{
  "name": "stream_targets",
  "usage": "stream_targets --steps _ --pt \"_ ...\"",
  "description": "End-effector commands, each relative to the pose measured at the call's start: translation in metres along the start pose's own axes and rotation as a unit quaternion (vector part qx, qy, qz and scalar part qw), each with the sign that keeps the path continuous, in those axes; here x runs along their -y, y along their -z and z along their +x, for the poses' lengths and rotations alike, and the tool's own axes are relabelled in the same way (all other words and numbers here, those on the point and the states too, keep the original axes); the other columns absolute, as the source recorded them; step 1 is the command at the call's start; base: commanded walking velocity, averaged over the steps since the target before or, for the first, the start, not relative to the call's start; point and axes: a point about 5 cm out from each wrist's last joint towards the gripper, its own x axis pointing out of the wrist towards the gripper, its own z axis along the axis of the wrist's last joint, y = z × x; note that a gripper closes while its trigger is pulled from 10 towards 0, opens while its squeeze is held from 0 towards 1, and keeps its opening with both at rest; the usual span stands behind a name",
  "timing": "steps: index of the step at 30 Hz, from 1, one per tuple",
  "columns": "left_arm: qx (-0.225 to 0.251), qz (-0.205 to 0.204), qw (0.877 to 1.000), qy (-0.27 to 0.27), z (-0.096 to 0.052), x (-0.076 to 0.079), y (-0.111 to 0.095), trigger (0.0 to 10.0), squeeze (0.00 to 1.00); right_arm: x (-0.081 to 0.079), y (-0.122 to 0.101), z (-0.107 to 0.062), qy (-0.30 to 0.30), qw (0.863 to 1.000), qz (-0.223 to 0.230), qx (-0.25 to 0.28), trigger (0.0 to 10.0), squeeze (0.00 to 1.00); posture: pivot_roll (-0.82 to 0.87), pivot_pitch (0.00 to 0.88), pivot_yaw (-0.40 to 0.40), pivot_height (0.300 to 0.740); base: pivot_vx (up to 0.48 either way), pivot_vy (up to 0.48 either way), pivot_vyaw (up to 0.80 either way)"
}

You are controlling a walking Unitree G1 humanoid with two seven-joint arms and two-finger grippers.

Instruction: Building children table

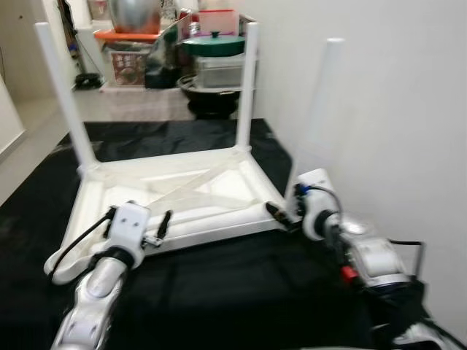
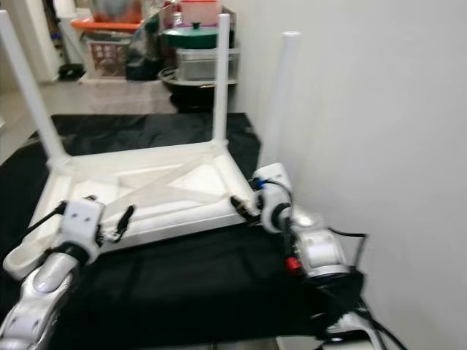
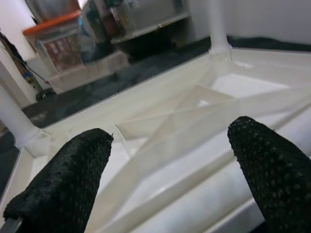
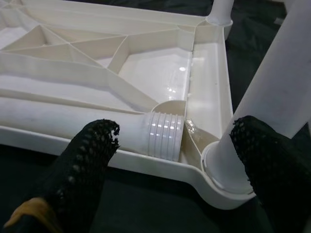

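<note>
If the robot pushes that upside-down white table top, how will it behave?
The table top looks like thin ribbed plastic, so probably light and stiff. On the black cloth it would likely slide. The legs standing up from it might wobble if loosely seated.

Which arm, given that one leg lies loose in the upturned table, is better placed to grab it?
Probably left. The left gripper is open over the near rim where the loose leg lies, beside the legless corner. The right gripper sits at the fitted leg.
</note>
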Motion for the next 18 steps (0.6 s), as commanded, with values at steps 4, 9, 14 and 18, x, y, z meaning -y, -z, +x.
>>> stream_targets --steps 4,9,14,18 --pt "-0.014 -0.003 1.000 0.002 -0.001 0.004 0.005 10.0 0.00 -0.022 -0.003 0.013 -0.029 1.000 -0.007 0.002 10.0 0.00 0.07 0.000 -0.041 0.740 0.000 0.000 0.00" --pt "-0.026 0.003 1.000 -0.014 -0.002 -0.002 0.009 10.0 0.00 -0.038 0.000 0.022 -0.051 0.999 -0.007 -0.003 10.0 0.00 0.08 0.000 -0.049 0.740 0.000 0.000 0.00" --pt "-0.039 -0.002 0.999 -0.036 -0.004 -0.011 0.013 10.0 0.00 -0.043 0.000 0.025 -0.054 0.998 -0.002 -0.005 10.0 0.00 0.09 0.000 -0.054 0.740 0.000 0.000 0.00" --pt "-0.043 -0.006 0.998 -0.042 -0.006 -0.012 0.015 10.0 0.00 -0.037 0.003 0.028 -0.040 0.999 -0.007 -0.013 10.0 0.00 0.09 0.000 -0.055 0.740 0.000 0.000 0.00"
